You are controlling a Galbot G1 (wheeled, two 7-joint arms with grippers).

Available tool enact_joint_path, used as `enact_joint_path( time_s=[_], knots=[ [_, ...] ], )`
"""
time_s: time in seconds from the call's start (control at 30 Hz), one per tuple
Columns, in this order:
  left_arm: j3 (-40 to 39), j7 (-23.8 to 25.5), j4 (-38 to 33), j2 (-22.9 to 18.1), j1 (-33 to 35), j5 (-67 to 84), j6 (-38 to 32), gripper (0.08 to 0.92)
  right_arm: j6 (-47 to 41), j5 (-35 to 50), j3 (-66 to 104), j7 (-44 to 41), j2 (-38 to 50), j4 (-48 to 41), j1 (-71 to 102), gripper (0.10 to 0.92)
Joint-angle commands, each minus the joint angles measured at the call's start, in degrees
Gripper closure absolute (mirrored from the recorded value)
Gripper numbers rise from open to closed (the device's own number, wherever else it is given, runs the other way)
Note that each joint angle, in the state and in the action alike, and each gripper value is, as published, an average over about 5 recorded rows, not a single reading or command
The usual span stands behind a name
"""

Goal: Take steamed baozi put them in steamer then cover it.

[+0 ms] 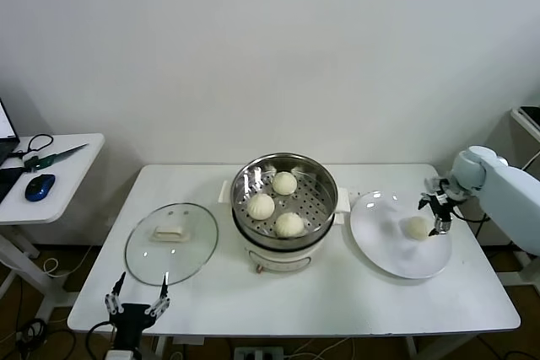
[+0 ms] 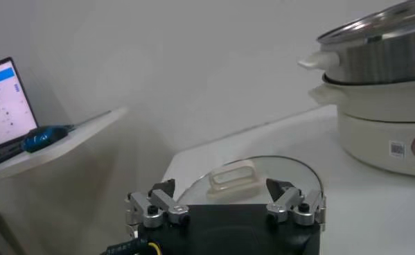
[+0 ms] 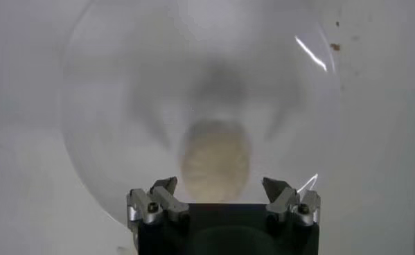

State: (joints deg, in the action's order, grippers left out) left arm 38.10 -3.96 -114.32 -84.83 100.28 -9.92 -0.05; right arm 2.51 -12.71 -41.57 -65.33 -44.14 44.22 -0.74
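Observation:
The steel steamer [image 1: 321,208] stands mid-table with three cream-white baozi [image 1: 261,206] [image 1: 284,182] [image 1: 289,224] on its perforated tray. A fourth baozi [image 1: 416,227] lies on the white plate [image 1: 388,255] to the right; it also shows in the right wrist view [image 3: 215,158]. My right gripper [image 1: 437,212] hovers open just above this baozi, fingers either side of it, not touching. The glass cover [image 1: 190,255] with its white handle [image 1: 169,233] lies flat left of the steamer. My left gripper [image 1: 136,296] is open and empty at the table's front left edge, near the cover [image 2: 262,166].
A side table [image 1: 76,158] at the far left holds a blue mouse [image 1: 39,186] and a laptop [image 2: 3,104]. The steamer's white base and side handle show in the left wrist view [image 2: 380,111]. Bare tabletop lies in front of the steamer and plate.

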Motion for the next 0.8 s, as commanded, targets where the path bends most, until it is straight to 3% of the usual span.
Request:
enact_joint_path(
  time_s=[0.03,0.63,0.8],
  knots=[
    [-0.06,0.06,0.21,0.00,0.04,-0.24,-0.02,0.177,0.52,-2.53,3.76,0.04,-2.43,-4.93,3.20,0.203],
    [0.06,0.04,0.27,0.02,0.00,-0.44,0.01,0.177,1.90,-3.41,4.70,-0.22,-6.17,-9.65,2.38,0.203],
    [0.13,0.01,0.26,-0.01,0.04,-0.44,-0.02,0.177,2.16,-3.26,4.50,-0.58,-5.99,-9.66,2.05,0.242]
  ],
)
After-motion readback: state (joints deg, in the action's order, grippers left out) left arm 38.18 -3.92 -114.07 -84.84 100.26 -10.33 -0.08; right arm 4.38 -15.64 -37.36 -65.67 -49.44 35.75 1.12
